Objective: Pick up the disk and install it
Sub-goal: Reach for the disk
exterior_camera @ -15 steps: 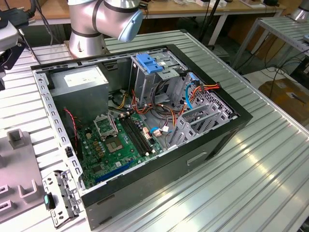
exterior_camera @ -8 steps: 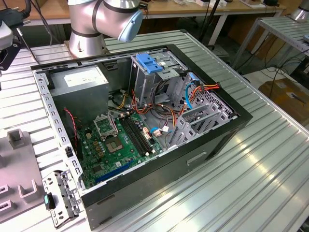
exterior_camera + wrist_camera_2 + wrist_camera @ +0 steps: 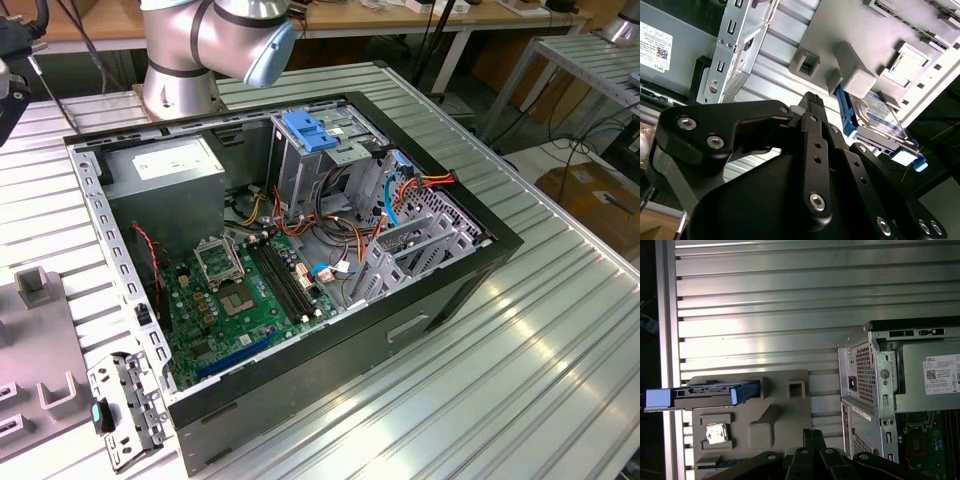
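Jaws: appearing pressed together and gripping nothing, hanging over the desk (image 3: pixel 765 300) near the grey holder (image 3: pixel 775 412) in both wrist views.
Disk (image 3: pixel 710 391): standing on edge in a slot of the holder, its blue frame wrapping the grey metal body, sitting apart from the open computer case (image 3: pixel 880 385).
Collision risk: jaws arriving closed would, I judge, be striking the disk's edge instead of straddling it, knocking it askew in its slot.
Slip risk: a grip landing on the blue handle (image 3: pixel 657 399) rather than the metal body would likely be flexing the plastic, letting the disk swing or drop.
Jamming risk: a tilted pull could be wedging the disk against the slot walls and dragging the holder across the desk.
Case risk: loose cables (image 3: pixel 330 235) are crowding the space beside the silver cage (image 3: pixel 300 180), so a carried disk could be snagging them or missing its bay.
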Controlling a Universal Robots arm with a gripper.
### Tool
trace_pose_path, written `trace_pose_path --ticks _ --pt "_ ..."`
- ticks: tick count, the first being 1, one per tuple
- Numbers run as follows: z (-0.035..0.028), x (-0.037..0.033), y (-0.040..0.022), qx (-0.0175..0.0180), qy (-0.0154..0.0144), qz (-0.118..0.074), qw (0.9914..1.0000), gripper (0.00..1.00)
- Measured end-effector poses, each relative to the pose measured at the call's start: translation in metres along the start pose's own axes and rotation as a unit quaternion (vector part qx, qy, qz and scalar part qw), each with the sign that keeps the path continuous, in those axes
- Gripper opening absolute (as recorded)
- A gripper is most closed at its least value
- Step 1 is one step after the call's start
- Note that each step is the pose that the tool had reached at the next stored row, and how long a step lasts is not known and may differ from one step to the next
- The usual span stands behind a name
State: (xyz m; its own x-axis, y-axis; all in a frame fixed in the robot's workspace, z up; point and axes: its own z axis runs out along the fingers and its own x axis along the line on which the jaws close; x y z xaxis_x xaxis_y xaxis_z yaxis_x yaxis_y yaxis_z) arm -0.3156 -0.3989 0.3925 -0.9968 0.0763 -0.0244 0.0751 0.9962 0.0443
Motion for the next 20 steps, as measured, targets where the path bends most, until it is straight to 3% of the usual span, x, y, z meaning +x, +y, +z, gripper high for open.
trace_pose_path --ticks 8,20 --pt "-0.0002 0.0083 -0.0006 0.0000 0.0000 0.000 1.00000 0.11" --pt "-0.0006 0.0291 -0.0022 0.0000 0.0001 0.000 1.00000 0.11"
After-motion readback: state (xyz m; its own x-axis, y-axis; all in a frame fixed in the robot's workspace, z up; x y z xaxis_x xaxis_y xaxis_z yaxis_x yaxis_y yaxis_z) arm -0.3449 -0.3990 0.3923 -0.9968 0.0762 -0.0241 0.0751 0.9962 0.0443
